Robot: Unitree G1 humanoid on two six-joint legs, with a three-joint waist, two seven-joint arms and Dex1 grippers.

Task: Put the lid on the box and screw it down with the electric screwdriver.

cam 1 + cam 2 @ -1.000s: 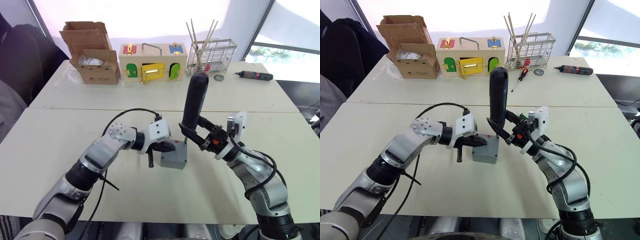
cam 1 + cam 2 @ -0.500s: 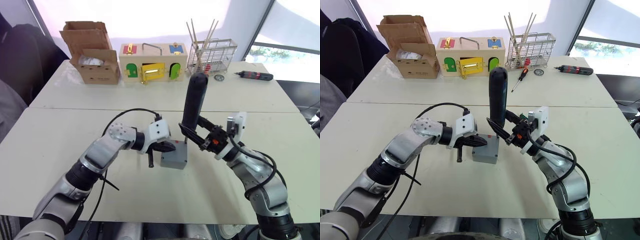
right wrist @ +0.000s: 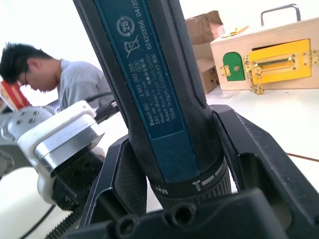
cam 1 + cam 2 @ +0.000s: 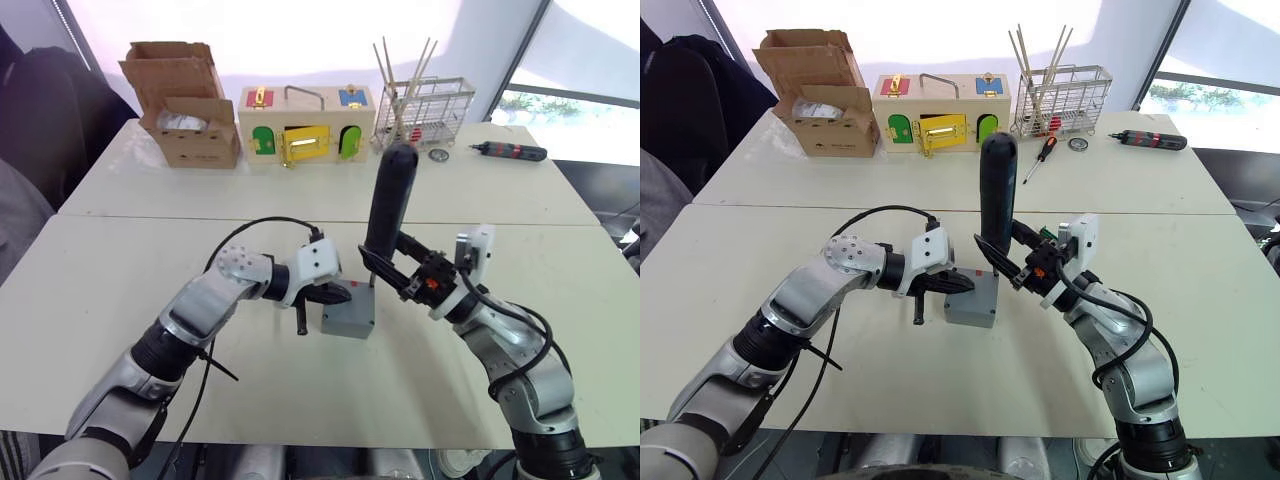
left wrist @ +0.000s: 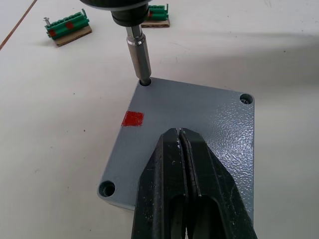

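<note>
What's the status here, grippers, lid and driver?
Left gripper shut, pressing lid on box. Right gripper holds electric screwdriver upright, bit in corner hole. Nothing obstructing.

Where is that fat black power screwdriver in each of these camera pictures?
Left eye: electric screwdriver upright at centre, over the box.
Right eye: upright at centre.
Left wrist: its metal bit sits in a corner hole of the lid.
Right wrist: its body close up, clamped.
Shared landmark: wooden box.
</note>
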